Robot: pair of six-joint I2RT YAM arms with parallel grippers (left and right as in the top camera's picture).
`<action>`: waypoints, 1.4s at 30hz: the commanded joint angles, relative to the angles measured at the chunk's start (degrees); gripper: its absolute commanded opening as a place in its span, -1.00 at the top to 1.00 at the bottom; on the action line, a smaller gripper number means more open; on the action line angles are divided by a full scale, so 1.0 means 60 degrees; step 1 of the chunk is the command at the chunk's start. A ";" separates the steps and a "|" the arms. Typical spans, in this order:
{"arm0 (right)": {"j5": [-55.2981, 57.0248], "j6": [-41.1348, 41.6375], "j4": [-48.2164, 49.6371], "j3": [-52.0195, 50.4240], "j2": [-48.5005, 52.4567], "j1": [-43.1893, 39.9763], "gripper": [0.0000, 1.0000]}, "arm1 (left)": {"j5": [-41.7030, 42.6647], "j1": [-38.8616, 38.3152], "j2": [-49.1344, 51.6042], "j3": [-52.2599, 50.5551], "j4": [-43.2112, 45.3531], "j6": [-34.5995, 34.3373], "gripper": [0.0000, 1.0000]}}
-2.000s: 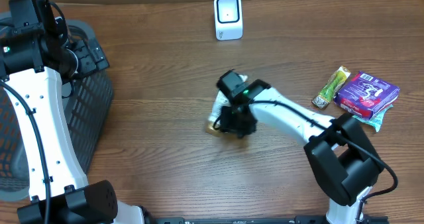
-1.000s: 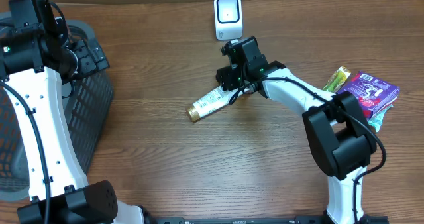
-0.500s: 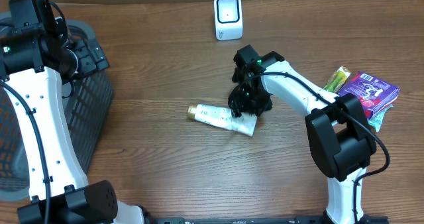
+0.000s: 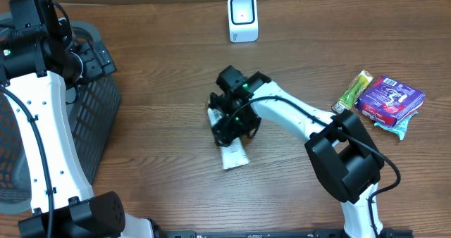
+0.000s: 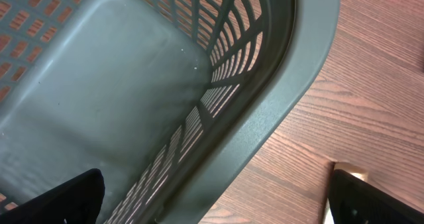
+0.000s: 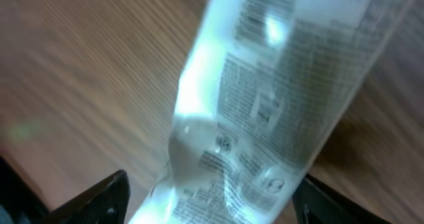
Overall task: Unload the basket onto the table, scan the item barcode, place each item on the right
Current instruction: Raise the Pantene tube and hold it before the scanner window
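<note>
Right pincer (image 4: 231, 118) is down low on the worktop (image 4: 162, 174), sitting right over the white tube (image 4: 232, 155). The tube lies flat beneath it. Its broad flat end pokes out on the near side of the pincer, and the other end shows past the fingers on the far left.

From the right wrist, the tube (image 6: 278, 98) fills the view. It's blurred, showing glossy plastic and lines of small print, and I can't pick out a barcode. One finger stands on each side, set about as wide as the tube. They're open, not pinching it.

The left pincer (image 5: 212, 207) is spread wide with nothing in it, hanging above the grey basket (image 5: 291, 98).

The white scanner (image 4: 242, 17) stands well beyond the right pincer, on the far side. The snack packs (image 4: 390, 97) sit far off to its right.

As for handling, I'd judge the tube light and soft, with walls that give when pressed. That shiny skin looks slippery, so a squeeze on a rounded part could make it squirt sideways or twist. The best hold is probably across the body, a little back from the flat end where it's firmer. The fingers should go on the edges, not over the printed face. The pressure should be just enough to lift it, as it's not fragile but easily dented. The print has to stay uncovered and face the scanner.
</note>
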 commanded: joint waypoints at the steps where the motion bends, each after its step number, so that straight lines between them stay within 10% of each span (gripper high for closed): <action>1: -0.0157 0.2696 0.0812 0.0113 0.0044 -0.0073 -0.56 | 0.0044 0.0044 0.0033 0.0073 0.0007 -0.0098 -0.99; 6: 0.0820 0.4841 0.1151 0.0124 0.0040 -0.0208 -0.86 | 0.0044 0.0044 0.0033 0.0073 0.0007 -0.0098 -0.99; 21: -0.2524 0.4357 0.2018 -0.1883 0.0044 -0.0659 -0.89 | 0.0044 0.0044 0.0033 0.0073 0.0007 -0.0098 -0.99; 25: -0.3082 0.6226 0.3085 -0.2572 0.0044 -0.0576 -0.85 | 0.0044 0.0044 0.0033 0.0073 0.0007 -0.0098 -0.99; 30: -0.2758 0.8943 0.5162 -0.3672 0.0044 -0.0211 -0.15 | 0.0044 0.0044 0.0033 0.0073 0.0004 -0.0095 -0.99; 33: -0.2605 0.9001 0.5625 -0.3668 0.0044 -0.0204 0.86 | 0.0044 0.0044 0.0033 0.0073 0.0007 -0.0098 -0.99; 42: -0.1749 0.5351 0.4885 -0.3155 -0.1428 -0.0448 0.93 | 0.0044 0.0044 0.0033 0.0073 0.0007 -0.0098 -0.99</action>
